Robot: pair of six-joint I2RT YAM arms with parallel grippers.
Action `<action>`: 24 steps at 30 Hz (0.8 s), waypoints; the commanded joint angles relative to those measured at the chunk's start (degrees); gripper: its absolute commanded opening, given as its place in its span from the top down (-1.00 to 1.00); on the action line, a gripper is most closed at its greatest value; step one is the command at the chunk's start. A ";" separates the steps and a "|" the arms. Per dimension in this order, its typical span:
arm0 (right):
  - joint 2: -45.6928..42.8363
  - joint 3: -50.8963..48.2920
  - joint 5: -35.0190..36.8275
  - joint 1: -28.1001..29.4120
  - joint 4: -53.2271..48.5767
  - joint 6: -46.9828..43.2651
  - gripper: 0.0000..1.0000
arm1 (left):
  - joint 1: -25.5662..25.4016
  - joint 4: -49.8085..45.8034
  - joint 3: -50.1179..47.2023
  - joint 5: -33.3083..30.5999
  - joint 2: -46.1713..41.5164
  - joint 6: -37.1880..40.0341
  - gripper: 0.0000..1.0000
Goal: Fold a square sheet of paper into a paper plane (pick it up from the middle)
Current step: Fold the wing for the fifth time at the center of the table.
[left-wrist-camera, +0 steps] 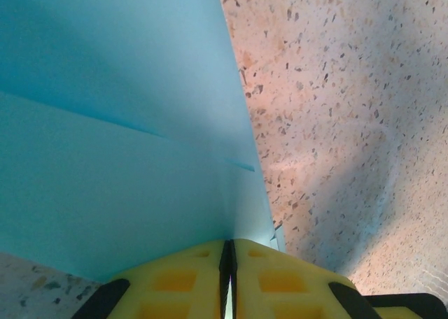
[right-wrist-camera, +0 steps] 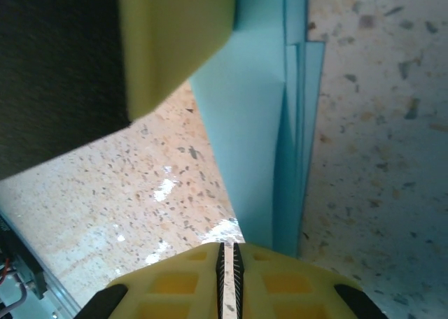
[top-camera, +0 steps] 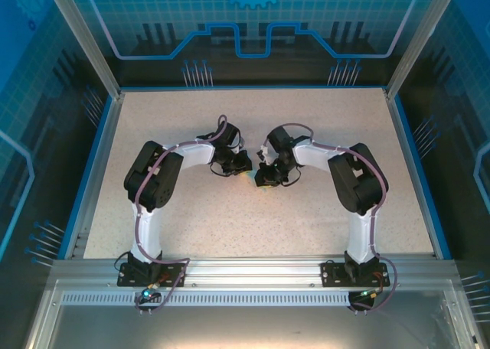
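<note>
Table (top-camera: 253, 226): speckled stone finish.
Left arm (top-camera: 153, 181), right arm (top-camera: 356, 184): elbows out, wrists bent inward, meeting mid-table.
Sheet of paper (left-wrist-camera: 105, 123): pale blue, part-folded in layers, between the wrists.
Left gripper (left-wrist-camera: 227, 263), right gripper (right-wrist-camera: 227, 263): each slightly open at a paper edge.
Handling, as judged: crease in progress; grip firmly, layers aligned, no tugging apart.

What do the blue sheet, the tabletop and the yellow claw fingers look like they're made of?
Blue sheet: thin matte paper, judging by its sharp creases and layered edges. Tabletop: speckled beige surface with a soft sheen, maybe laminate or stone composite. Claw fingers: matte yellow plastic with moulded recesses, probably printed or cast.
</note>
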 commanded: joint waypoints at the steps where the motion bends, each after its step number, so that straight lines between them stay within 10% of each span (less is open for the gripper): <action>1: 0.28 -2.03 2.20 0.04 -2.27 -1.29 0.71 | 0.23 -5.09 0.28 -5.06 2.68 0.16 0.70; 24: 1.39 -6.93 -5.35 -3.52 4.77 3.70 0.75 | -0.61 12.46 -10.33 7.12 -8.25 -5.09 0.54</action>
